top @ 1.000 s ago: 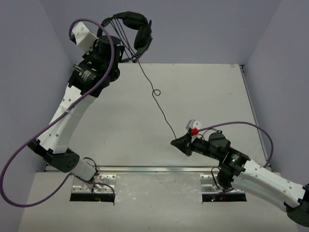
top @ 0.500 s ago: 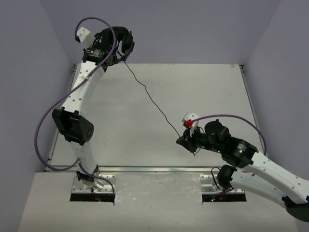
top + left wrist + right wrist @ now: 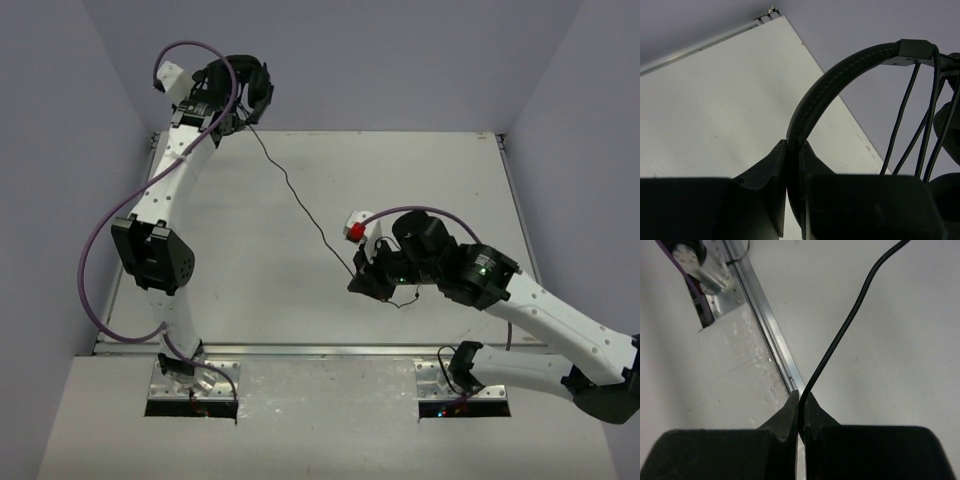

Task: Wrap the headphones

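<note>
The black headphones [image 3: 254,84] hang in the air at the far left corner, held by my left gripper [image 3: 230,104]. In the left wrist view that gripper [image 3: 794,146] is shut on the padded headband [image 3: 840,82], and several turns of cord [image 3: 920,125] cross beside an ear cup [image 3: 950,125]. The thin black cord [image 3: 300,200] runs diagonally down over the table to my right gripper [image 3: 358,284], near the table's middle. The right gripper [image 3: 801,399] is shut on the cord [image 3: 850,320], which rises from between its tips.
A white table [image 3: 430,180] lies between grey walls. A metal rail [image 3: 320,350] runs along its near edge, with the arm bases on its near side. Purple cables [image 3: 95,250] loop off both arms. The rail [image 3: 765,335] is well to the near side of the right gripper's tips.
The left arm came down, lowering the headphones at the far left corner. The right gripper rose with the cord. The cord's small loop has pulled out.
</note>
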Robot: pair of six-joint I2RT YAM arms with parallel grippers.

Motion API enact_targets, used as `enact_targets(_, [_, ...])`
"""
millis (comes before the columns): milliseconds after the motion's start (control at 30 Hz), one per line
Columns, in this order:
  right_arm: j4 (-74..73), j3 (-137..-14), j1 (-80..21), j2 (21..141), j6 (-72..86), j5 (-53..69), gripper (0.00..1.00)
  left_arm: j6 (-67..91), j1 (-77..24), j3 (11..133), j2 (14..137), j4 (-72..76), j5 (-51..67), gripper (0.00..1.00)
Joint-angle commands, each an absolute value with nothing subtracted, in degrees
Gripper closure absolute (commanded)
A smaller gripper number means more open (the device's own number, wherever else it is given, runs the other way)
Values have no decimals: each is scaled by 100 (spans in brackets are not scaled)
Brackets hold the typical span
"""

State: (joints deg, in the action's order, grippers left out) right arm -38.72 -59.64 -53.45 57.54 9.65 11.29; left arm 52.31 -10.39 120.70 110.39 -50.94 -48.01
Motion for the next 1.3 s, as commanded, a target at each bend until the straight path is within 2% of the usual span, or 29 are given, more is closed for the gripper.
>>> enact_targets(0, [-4358,-7336,-5405,5660,659,1661,99,5247,-1055,11937,11021,-4465,-5360,100])
enact_targets(267, [-5220,-9473,-5405,6502,255,959,99,4475,-1941,9872,10337,-2771,-6126,100])
enact_targets(400, [-5511,-10203,-5397,6960,-165,248,99,2754,-2715,8607,9705,-472,-5556,100])
enact_targets(533, [-5283,-10406,-5396,7145,-692,-798,99,1953,-3172,7054,9011,982,-5152,100])
enact_targets(700, [-4931,-11012,-5396,7488,-1318,-1889,99,1521,-3533,5987,8754,1695,-4703,100])
enact_targets(800, [-5035,-11530,-5396,7654,-1171,-1602,99,1686,-3639,5590,8858,1872,-4649,100])
enact_targets(867, [-5132,-11637,-5396,7664,-1047,-1416,99,2081,-3621,5808,8964,1505,-4789,100])
enact_targets(933, [-5133,-11427,-5388,7542,-1037,-1641,99,2504,-3604,5976,9009,1056,-4747,100])
enact_targets(1100, [-4001,-8864,-5327,6410,-801,-2162,99,3549,-3604,6653,8544,-375,-4438,100])
enact_targets(1133, [-3660,-8137,-5161,6016,-704,-2049,99,3794,-3604,6740,8430,-917,-4456,100])
enact_targets(1267, [-3288,-6945,-4326,5608,-124,-1495,99,4780,-3586,7206,7841,-2107,-4395,100])
